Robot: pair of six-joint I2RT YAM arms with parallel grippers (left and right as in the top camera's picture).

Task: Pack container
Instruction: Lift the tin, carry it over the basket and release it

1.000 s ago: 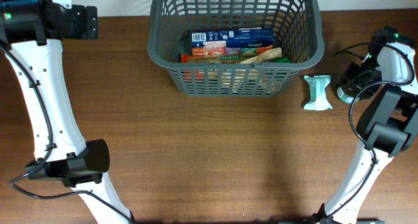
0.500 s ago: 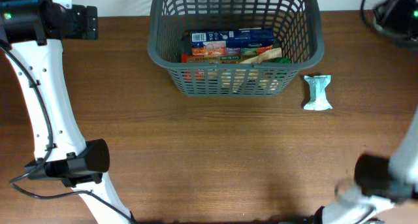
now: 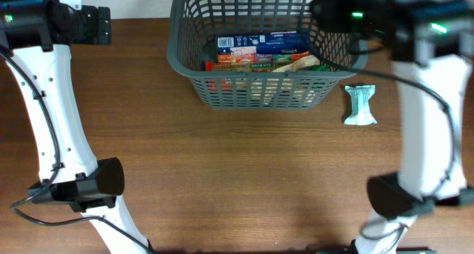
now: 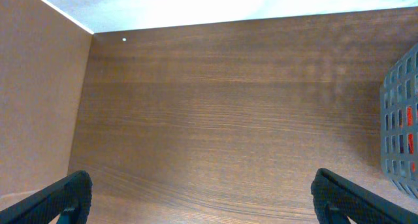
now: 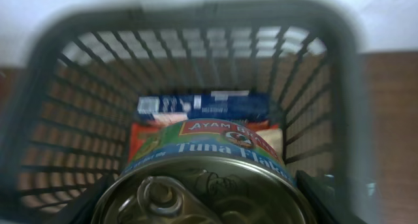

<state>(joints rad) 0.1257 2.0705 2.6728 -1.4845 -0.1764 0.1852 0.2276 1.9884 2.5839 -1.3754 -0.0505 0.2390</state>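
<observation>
Partly, the container is packed. A tuna can is held above it by the right gripper; one green packet is left on the counter.

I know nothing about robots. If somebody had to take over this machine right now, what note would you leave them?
Left gripper: open and empty, over bare table to the left of the basket.
Right gripper: closed on a tuna can, held above the inside of the basket.
In the basket: several food boxes, with a blue one at the back.
Outside it: a pale green packet lies on the table just right of the basket.
Done: the boxes are packed.
Left: drop the tuna can into the basket, then probably fetch the green packet.
</observation>
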